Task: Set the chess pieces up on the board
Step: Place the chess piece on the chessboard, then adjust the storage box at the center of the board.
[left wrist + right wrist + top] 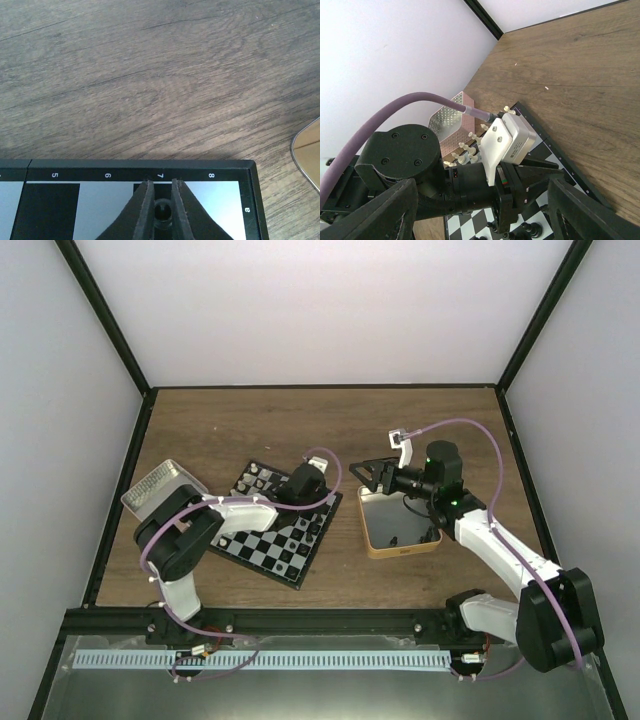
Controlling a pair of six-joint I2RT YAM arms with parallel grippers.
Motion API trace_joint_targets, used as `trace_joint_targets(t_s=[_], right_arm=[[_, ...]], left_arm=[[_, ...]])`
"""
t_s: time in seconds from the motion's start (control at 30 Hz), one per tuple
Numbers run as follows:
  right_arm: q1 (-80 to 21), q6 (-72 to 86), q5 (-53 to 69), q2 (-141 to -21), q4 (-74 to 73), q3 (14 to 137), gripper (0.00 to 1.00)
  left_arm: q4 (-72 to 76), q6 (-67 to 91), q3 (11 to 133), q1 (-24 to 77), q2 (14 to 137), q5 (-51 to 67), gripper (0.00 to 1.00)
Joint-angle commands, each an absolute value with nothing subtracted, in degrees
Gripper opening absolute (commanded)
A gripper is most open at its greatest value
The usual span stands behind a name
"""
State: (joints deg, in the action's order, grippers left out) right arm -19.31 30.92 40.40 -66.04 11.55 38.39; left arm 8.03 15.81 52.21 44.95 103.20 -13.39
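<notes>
1. The top view shows the board (262,540) lying slanted, left of the table's (430,425) middle. The left gripper (305,483) is over its far corner, and the right gripper (366,472) is by the far rim of the gold-rimmed tin (400,552).
2. Only the left wrist view shows the left jaws pinching a black piece (161,210) on an edge square below the "7".
3. The right wrist view shows the right jaws spread wide, and cream pieces (463,147) along the board edge nearest the silver-and-pink tin (447,120).

The wooden table (300,425) carries the board (255,545) (set askew), a gold-rimmed tin (400,552) and a silver tin (160,485).
</notes>
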Motion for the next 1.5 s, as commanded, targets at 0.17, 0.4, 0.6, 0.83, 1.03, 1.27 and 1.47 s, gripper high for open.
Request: trace_joint_targets(t_s=[0.17,0.4,0.6,0.83,1.03,1.27,1.47], right_arm=[[-19.1,30.6,40.2,-66.4,10.9,38.8,0.73],[-19.1,31.2,36.9,-65.1,7.4,39.8,0.72],[-19.1,31.2,16.1,-61.7,-8.9,42.3,0.72],[-19.1,26.5,5.3,-62.8,-25.1,45.3,0.71],[-19.1,26.0,-4.0,-67.5,-35.3,47.8,0.69],[-19.2,17.2,-8.2,-77.7,-36.0,57.3,0.72],[-19.2,8.0,-6.4,-85.8,-37.9,62.5,0.73]], left_arm=[[6.3,14.1,54.2,45.0,103.1,-13.1,0.27],[3.2,15.9,55.4,45.0,98.5,-12.8,0.40],[-1.6,22.8,55.9,43.7,90.5,-19.5,0.45],[-7.1,23.3,55.3,42.2,80.4,-18.2,0.48],[-10.7,20.7,54.2,41.3,72.1,-16.4,0.50],[-10.7,18.8,53.6,40.9,68.4,-13.6,0.51],[-10.1,17.5,53.0,40.9,68.0,-12.7,0.51]])
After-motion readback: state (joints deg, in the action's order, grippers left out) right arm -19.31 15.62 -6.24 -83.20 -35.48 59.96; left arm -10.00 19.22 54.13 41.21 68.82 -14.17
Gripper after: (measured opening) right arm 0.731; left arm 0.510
